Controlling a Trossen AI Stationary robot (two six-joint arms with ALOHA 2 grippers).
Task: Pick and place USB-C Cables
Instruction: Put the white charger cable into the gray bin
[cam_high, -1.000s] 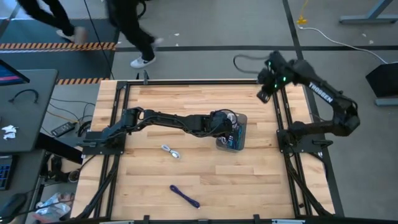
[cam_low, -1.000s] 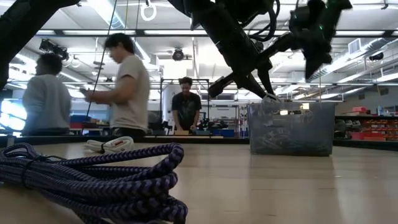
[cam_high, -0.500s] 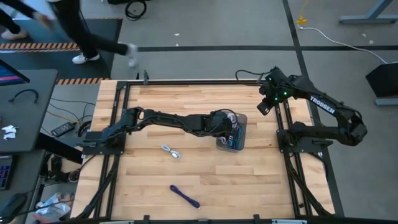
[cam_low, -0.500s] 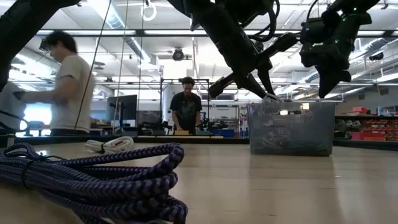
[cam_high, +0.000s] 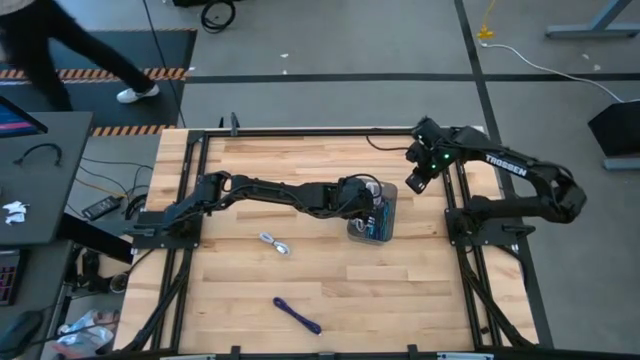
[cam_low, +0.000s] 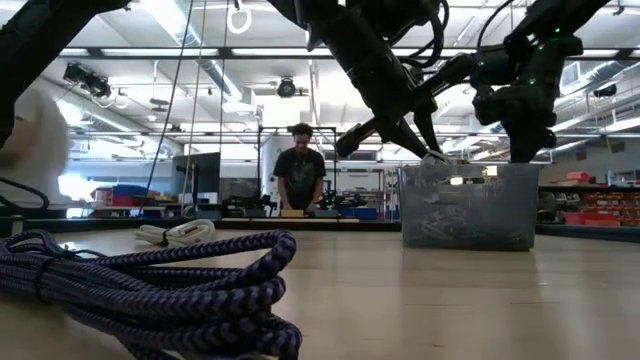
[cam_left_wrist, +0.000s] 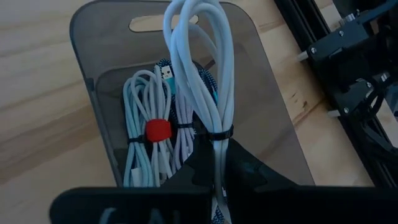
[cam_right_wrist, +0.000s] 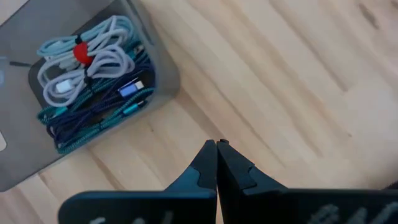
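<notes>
1. White cable bundle (cam_left_wrist: 202, 74) is pinched in left claw (cam_left_wrist: 217, 163), hanging over grey tray (cam_left_wrist: 273, 93).
2. Risk: loops snag tray rim on release; bundle drapes outside.
3. Right claw (cam_right_wrist: 216, 149) is closed, empty, above the surface (cam_right_wrist: 280, 74) beside tray.
4. Two bundles remain on surface: white (cam_high: 273, 243), purple (cam_high: 298, 315).

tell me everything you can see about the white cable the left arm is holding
The white cable is a long coiled bundle of smooth, glossy loops, cinched near one end by a thin black tie. The left tool is shut on it at that tie, holding it over the grey translucent tray, above the cables already lying inside.
</notes>
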